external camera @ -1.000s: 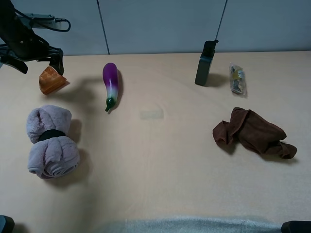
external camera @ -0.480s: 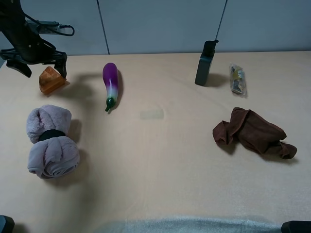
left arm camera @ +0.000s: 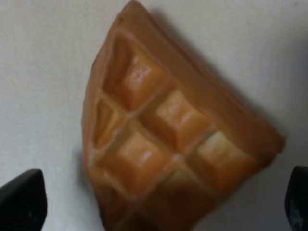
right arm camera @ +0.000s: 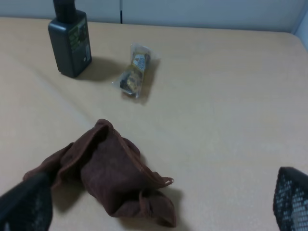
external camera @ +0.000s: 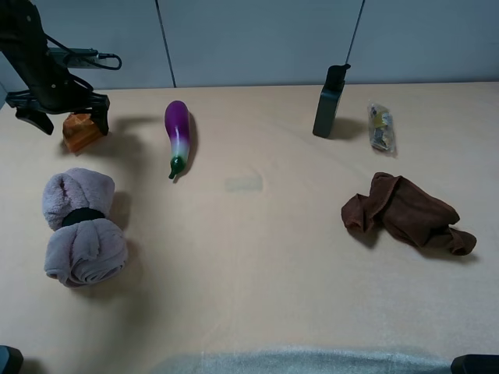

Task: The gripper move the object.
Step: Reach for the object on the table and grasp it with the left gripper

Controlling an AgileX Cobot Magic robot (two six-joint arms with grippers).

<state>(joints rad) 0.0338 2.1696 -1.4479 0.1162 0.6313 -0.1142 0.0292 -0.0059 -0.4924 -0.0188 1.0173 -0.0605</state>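
Observation:
An orange-brown waffle piece lies on the table at the far left. My left gripper is open and low over it, with one fingertip on each side. In the left wrist view the waffle fills the picture between the two dark fingertips, and the left gripper has a visible gap to it on both sides. My right gripper is open and empty, hovering in front of a brown cloth. Only a corner of the right arm shows in the high view.
A purple eggplant lies right of the waffle. A rolled lilac towel lies in front of it. At the back right stand a black bottle and a snack packet. The brown cloth lies at the right.
My left gripper has come down and slightly right, from above the waffle to straddling it. The waffle has stayed in place. The right arm has not moved.

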